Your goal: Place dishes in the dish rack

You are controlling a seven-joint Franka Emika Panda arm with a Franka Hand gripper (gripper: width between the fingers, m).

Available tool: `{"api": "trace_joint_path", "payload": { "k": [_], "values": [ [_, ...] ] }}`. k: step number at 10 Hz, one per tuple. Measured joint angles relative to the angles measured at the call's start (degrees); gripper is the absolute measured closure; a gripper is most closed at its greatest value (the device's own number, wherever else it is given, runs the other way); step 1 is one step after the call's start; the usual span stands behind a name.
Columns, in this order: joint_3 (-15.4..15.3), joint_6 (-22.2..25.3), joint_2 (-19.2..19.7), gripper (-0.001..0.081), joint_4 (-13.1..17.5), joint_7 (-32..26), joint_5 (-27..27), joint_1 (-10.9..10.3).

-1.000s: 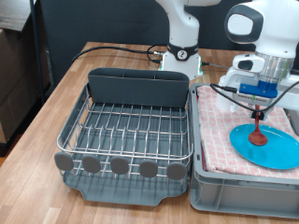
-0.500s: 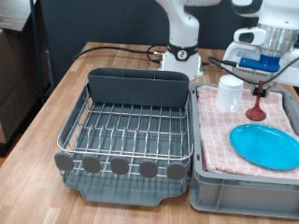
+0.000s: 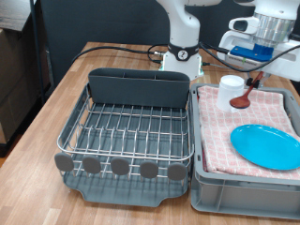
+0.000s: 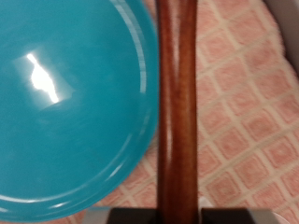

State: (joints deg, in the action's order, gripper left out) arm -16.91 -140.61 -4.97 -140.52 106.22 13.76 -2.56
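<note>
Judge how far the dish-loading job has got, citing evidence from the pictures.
Done: nothing; the silver wire dish rack holds no dishes. In hand: the claw has the reddish-brown wooden spoon lifted off the pink checked cloth. Left: the round light-blue plate and small white cup remain there.

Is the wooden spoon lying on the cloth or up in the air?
Up in the air. The reddish-brown wooden spoon hangs tilted from the tool, above the pink checked cloth.
</note>
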Motion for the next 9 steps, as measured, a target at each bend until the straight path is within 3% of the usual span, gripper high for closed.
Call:
{"api": "trace_joint_path", "payload": {
  "k": [3,8,9],
  "values": [
    [0.8,3.4,-5.8,0.0711,-4.6,11.0,-0.9,0.8],
    [4.1,9.1,-16.2,0.0711,-11.5,18.7,-2.6,1.0],
    [4.1,9.0,-15.9,0.0711,-11.4,18.0,-2.5,0.9]
  ]
}}
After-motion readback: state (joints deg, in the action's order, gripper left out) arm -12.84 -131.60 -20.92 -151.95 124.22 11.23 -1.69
